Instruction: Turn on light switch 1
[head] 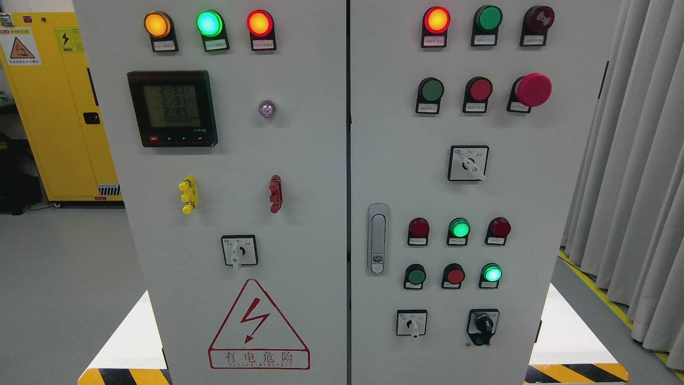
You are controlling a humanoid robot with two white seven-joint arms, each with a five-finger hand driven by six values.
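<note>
Across the head view stood a grey electrical cabinet with two doors, and neither robot hand appeared anywhere, so how open the fingers were could not be told. Which control was light switch 1 could not be told either, since the small labels were too blurred to read. Along the left door's top edge sat an orange lamp, a lit green lamp and a red lamp, with a digital meter below them. Lower on that door a rotary switch sat just above a red warning triangle. On the right door, a red mushroom button sat near the right edge, a second rotary switch below it, a door handle by the left edge, and a black knob near the bottom. A yellow cabinet stood at left, grey curtains at right.
</note>
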